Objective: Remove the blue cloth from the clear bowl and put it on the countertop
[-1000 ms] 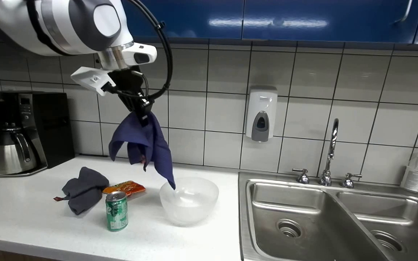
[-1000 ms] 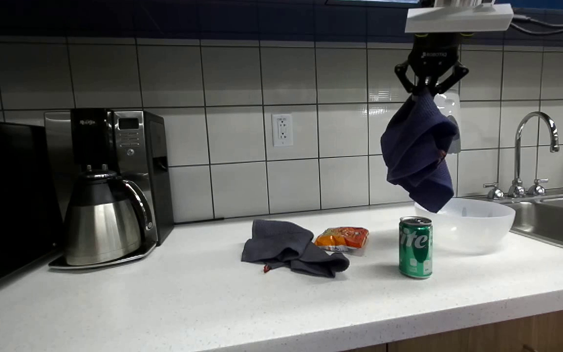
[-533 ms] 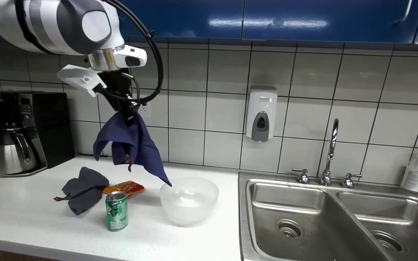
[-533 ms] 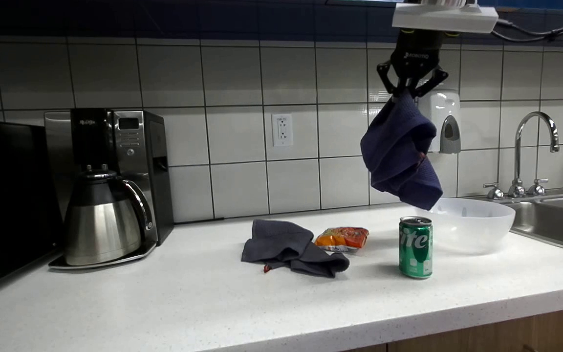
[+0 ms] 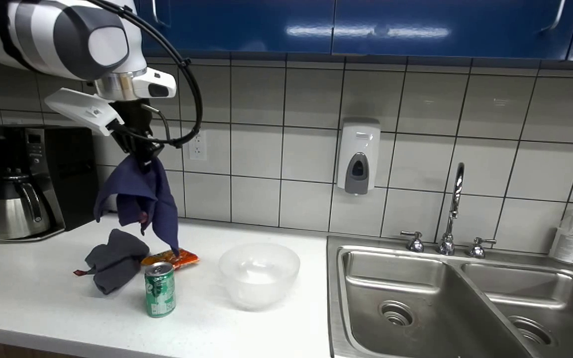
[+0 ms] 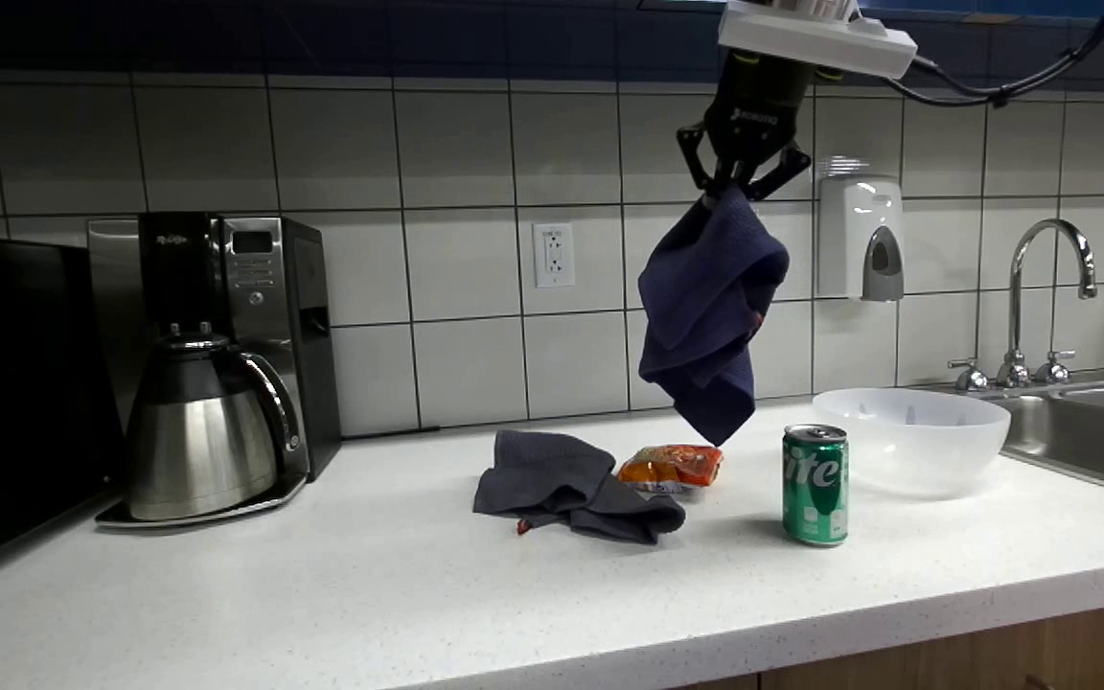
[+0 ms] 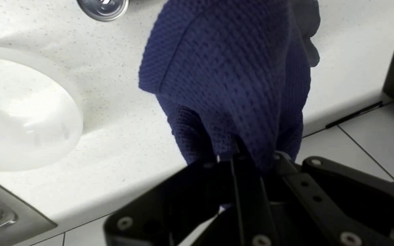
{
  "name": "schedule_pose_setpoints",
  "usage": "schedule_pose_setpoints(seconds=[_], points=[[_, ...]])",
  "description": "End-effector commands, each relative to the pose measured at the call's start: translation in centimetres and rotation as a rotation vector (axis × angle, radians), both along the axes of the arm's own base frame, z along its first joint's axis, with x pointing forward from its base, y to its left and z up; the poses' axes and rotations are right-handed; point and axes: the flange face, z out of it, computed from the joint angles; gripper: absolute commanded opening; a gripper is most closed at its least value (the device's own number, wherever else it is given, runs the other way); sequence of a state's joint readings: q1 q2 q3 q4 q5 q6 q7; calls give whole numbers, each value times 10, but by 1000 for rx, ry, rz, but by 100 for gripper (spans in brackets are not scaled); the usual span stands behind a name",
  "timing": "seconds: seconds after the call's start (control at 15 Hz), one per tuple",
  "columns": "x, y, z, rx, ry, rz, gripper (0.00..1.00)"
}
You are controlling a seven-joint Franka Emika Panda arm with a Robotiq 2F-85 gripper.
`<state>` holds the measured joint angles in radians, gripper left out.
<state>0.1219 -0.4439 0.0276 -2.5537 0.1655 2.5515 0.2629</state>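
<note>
There ran the long, white speckled counter (image 6: 322,594), the landing ground. Over it reached the white and grey robot arm (image 5: 67,44), the only arm on show, so no question which was nearer. Next came the round, translucent plastic bowl (image 5: 259,278), resting on the counter, and the textured blue cloth (image 6: 710,307) was out of it! The jaws held that cloth, pinched tight on a gathered peak, and it hung roughly straight beneath them, long axis close to upright, lowest tip down. Here was what the coming move turned on: counter below, bowl off to the left in the wrist view, well apart from the cloth. The lift looked done; lowering and letting go looked left to do. But a busy landing! The rumpled dark grey fabric cloth (image 6: 562,484) lay to one side, the upright green metal can (image 6: 816,489) stood nearer the counter's front edge, and the small orange-and-red shiny packet (image 6: 672,468) met that tip's outline in both exterior views, touching or apart I couldn't tell. Straight down, I reckoned, risked draping the packet.
</note>
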Motion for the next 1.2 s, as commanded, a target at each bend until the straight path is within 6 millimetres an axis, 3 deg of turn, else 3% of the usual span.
schedule_pose_setpoints(seconds=[0.0, 0.47, 1.13], points=[[12, 18, 7, 19, -17, 74, 1], [10, 64, -23, 72, 61, 206, 1], [-9, 100, -67, 71, 224, 308, 1]])
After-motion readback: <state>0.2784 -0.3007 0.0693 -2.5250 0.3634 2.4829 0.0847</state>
